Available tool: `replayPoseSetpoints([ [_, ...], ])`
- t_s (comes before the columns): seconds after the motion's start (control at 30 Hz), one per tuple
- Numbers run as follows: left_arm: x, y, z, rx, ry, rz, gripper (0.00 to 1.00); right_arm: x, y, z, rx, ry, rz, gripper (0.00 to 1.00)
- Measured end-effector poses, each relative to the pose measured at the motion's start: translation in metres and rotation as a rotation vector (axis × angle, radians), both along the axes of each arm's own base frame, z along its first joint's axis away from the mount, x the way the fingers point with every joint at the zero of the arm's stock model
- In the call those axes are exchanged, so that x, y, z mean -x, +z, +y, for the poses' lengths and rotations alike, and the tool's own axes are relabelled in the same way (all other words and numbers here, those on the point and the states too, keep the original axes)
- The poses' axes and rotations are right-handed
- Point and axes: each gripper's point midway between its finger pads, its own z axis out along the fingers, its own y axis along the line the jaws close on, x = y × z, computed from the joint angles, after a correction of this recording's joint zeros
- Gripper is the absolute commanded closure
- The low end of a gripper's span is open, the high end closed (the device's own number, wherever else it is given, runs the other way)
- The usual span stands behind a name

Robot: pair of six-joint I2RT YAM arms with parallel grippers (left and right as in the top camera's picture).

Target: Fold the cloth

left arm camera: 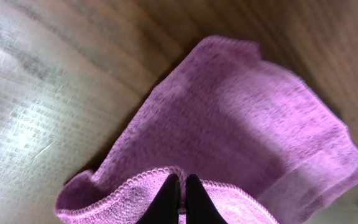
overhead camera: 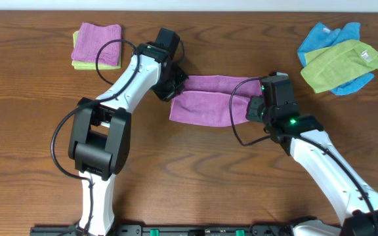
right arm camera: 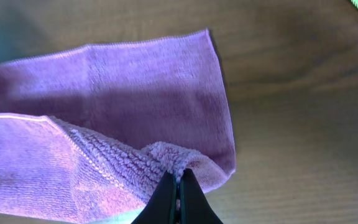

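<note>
The violet-purple cloth (overhead camera: pixel 210 99) lies mid-table, partly doubled over, a raised layer sagging above a flat one. At its left end my left gripper (overhead camera: pixel 176 85) is shut on the stitched hem. The left wrist view shows the cloth (left arm camera: pixel 241 124) spreading away from the black fingertips (left arm camera: pixel 169 199), which pinch the edge with my left gripper (left arm camera: pixel 180 186) closed. My right gripper (overhead camera: pixel 258 105) is shut on the cloth's right end. In the right wrist view my right gripper (right arm camera: pixel 179 180) pinches a bunched fold of the cloth (right arm camera: pixel 123 87), with the lower layer flat on the wood.
A folded pinker purple cloth on a lime-green one (overhead camera: pixel 97 44) sits at the back left. A heap of blue and lime-green cloths (overhead camera: pixel 340 58) lies at the back right. Black cables loop off both arms above the wooden table (overhead camera: pixel 31 118).
</note>
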Motion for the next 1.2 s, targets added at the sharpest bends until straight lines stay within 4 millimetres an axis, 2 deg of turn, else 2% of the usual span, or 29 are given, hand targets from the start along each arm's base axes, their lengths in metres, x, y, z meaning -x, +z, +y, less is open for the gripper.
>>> replayPoseSetpoints([
  [0.17,-0.02,0.006,-0.007,0.028,0.0,-0.086,0.94,-0.014,0.007,-0.001,0.006,-0.019,-0.062,0.98],
  [0.3,-0.033,0.011,-0.011,0.046,0.003,-0.146,0.94,-0.021,-0.008,-0.005,0.026,-0.034,-0.046,0.98],
  [0.43,-0.036,0.01,-0.008,0.027,0.007,-0.158,0.94,-0.027,-0.016,-0.014,0.034,-0.059,-0.04,0.98],
  [0.73,-0.054,0.013,0.005,-0.028,0.02,-0.239,0.94,-0.041,-0.012,-0.019,0.028,-0.076,-0.089,0.97],
  [1.0,-0.061,0.015,0.007,-0.042,0.026,-0.271,0.94,-0.049,-0.031,-0.018,0.031,-0.077,-0.076,0.96],
  [1.2,-0.064,0.013,0.007,-0.048,0.029,-0.278,0.94,-0.059,-0.023,-0.016,0.02,-0.079,-0.129,0.95],
])
